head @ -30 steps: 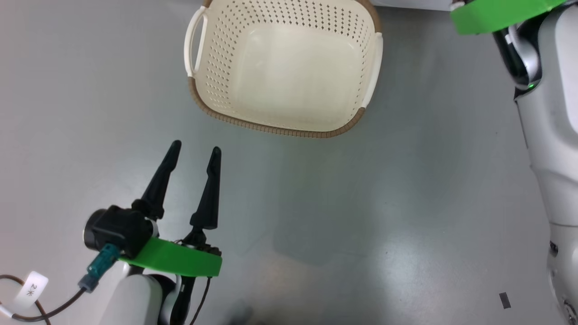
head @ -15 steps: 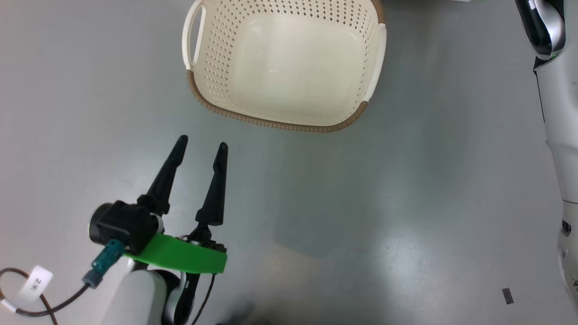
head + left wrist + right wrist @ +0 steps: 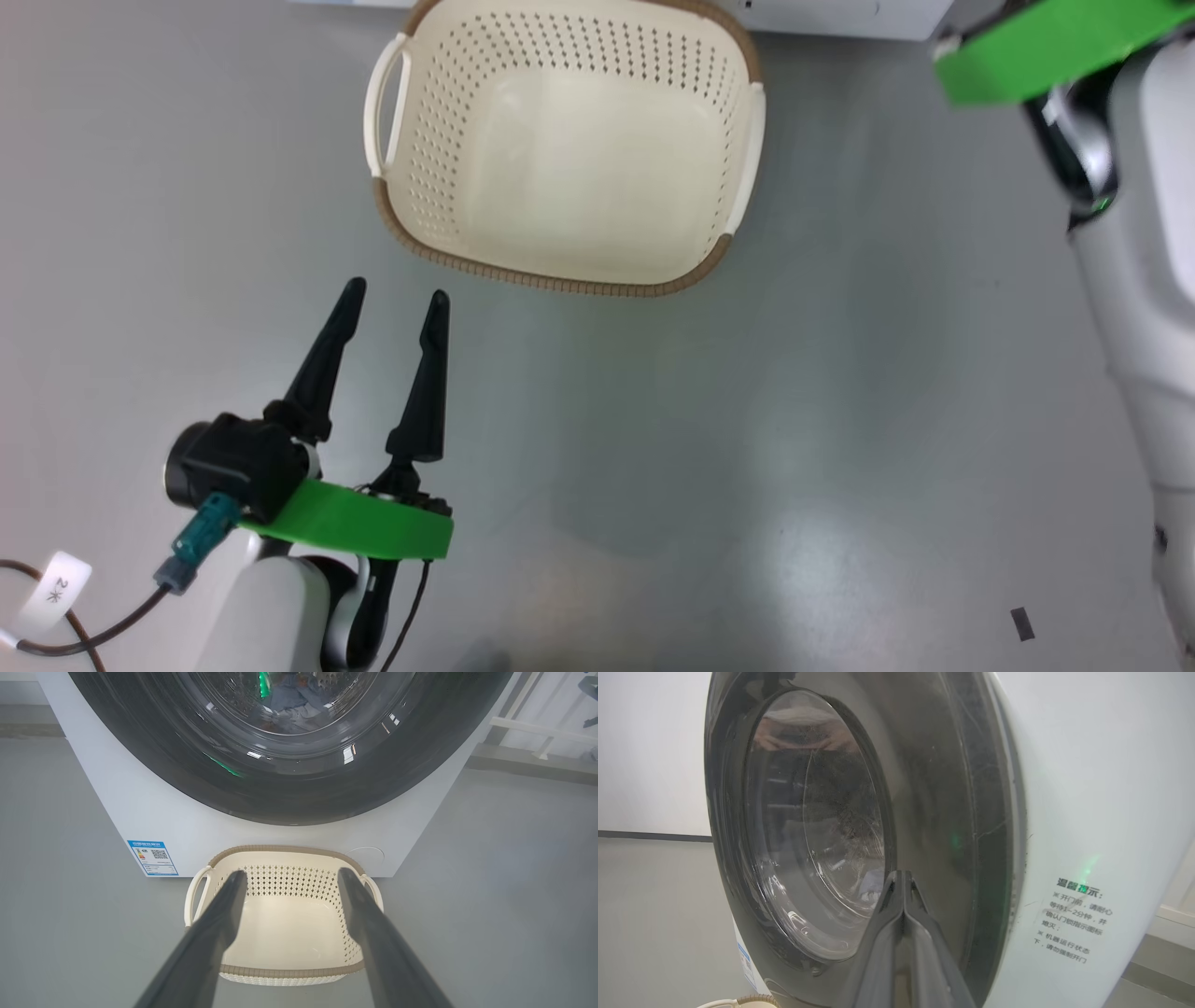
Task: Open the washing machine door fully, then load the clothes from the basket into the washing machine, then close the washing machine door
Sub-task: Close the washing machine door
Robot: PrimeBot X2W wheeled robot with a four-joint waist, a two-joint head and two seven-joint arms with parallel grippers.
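The basket [image 3: 560, 283] stands bare on the floor [image 3: 747, 420], just before the front of the washing machine [image 3: 140, 798]. The clothes [image 3: 292, 702] show as a bluish heap behind the glass, inside the drum. So loading looks done, and the step in hand is, I judge, closing the washing machine door [image 3: 943, 788]. In the left wrist view its black rim lies flat against the white front. The right wrist view shows no gap either, though whether the latch has caught cannot be told.

The right hand [image 3: 902, 875] has its fingers pressed together into one blunt point, holding nothing. It is aimed at the lower part of the door's rim and is close to it; contact cannot be made out. The left hand [image 3: 396, 291] hangs spread and empty above the floor, on the near side of the basket and apart from it.

To do it well, push with the joined tip on the dark rim, not on the bulging glass. Press on the side away from the hinge, straight toward the machine's front, firmly enough for the latch to catch. Make sure no cloth is nipped at the door's edge. The left hand is best kept off the basket.
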